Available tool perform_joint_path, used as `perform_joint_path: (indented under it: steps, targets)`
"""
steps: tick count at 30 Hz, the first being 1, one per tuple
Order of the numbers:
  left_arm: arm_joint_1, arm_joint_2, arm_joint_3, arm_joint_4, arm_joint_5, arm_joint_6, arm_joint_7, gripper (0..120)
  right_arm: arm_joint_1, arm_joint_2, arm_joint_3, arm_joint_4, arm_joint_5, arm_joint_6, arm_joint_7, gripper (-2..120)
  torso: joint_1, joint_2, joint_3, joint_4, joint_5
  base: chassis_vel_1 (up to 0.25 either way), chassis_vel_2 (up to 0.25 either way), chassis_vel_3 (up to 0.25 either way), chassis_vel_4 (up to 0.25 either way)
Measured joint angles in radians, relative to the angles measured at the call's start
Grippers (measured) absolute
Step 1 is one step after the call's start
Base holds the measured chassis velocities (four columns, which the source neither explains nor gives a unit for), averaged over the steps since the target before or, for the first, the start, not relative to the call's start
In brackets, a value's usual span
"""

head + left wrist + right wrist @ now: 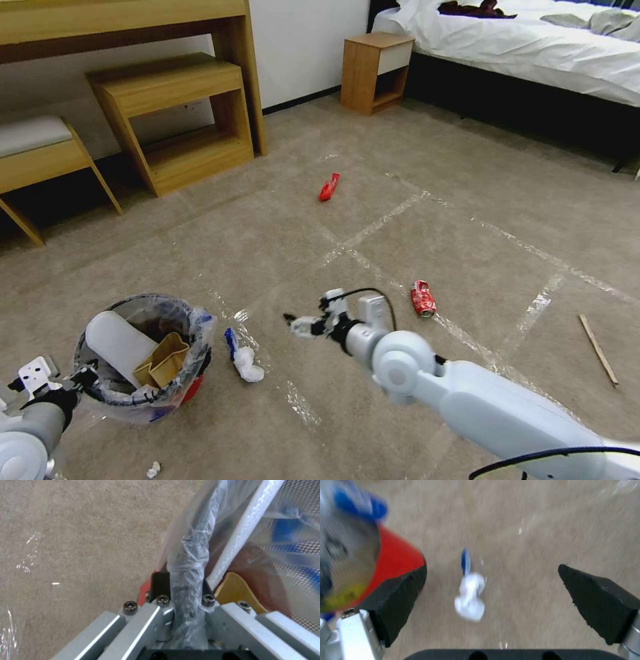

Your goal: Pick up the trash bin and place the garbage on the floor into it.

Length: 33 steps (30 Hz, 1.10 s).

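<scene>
**A:** so where's the trash bin [143, 360] sitting right now?

**B:** in the left hand [181, 585], which is clenched on its dark rim through the clear bag liner. Inside the bin there's a white slipper sole [120, 343] and a small brown cardboard box [162, 360].

**A:** and the other hand?

**B:** right hand [493, 597] is a little way to the right of the bin, fingers spread wide with nothing between them, hanging over a white-and-blue wad [241, 357] that lies on the floor [280, 240] just beside the bin.

**A:** what else is lying around?

**B:** red can [423, 298] further right of the bin, past that hand. A thin stick [598, 349] well beyond the can. A red wrapper [329, 187] far off behind the bin, mid-carpet. Tiny white scrap [153, 470] just in front of the bin.

**A:** the room?

**B:** beige short-pile carpet with shiny tape strips [373, 230] in a grid. A wooden counter [120, 20] with a low shelf unit [177, 120] behind the bin, a nightstand [375, 70] and a bed [533, 47] far off to its right.
</scene>
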Motion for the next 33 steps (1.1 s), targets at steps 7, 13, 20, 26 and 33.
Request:
perform_joint_path:
  steps: [7, 13, 20, 26, 33]
  targets:
    - [-0.013, -0.005, 0.008, 0.015, 0.003, -0.001, 0.0, 1, 0.031, 0.047, -0.091, -0.061, 0.038, -0.088, 0.07, 100, 0.0, 0.0, 0.0, -0.0002, -0.0001, 0.0, 0.0, 0.0, 0.0]
    - [-0.018, -0.001, 0.007, 0.021, 0.002, -0.003, 0.0, 1, 0.059, 0.105, -0.138, -0.121, 0.082, -0.157, 0.131, 100, 0.0, 0.0, 0.0, 0.0, 0.0, 0.0, 0.0, 0.0, 0.0]
    - [-0.023, 0.002, 0.009, 0.031, 0.001, -0.007, 0.002, 1, 0.078, 0.157, -0.136, -0.195, 0.11, -0.189, 0.145, 100, 0.0, 0.0, 0.0, 0.0, 0.0, 0.0, 0.0, 0.0, 0.0]
    - [-0.031, 0.0, 0.011, 0.039, 0.001, -0.009, 0.002, 1, 0.107, 0.186, -0.145, -0.216, 0.1, -0.176, 0.114, 100, 0.0, 0.0, 0.0, 0.0, 0.0001, 0.0, 0.0, 0.0, 0.0]
    - [-0.032, -0.004, 0.013, 0.043, 0.006, -0.01, 0.004, 1, 0.12, 0.211, -0.158, -0.223, 0.075, -0.116, 0.037, 100, 0.0, 0.0, 0.0, -0.0001, 0.0, 0.0, 0.0, 0.0, 0.0]
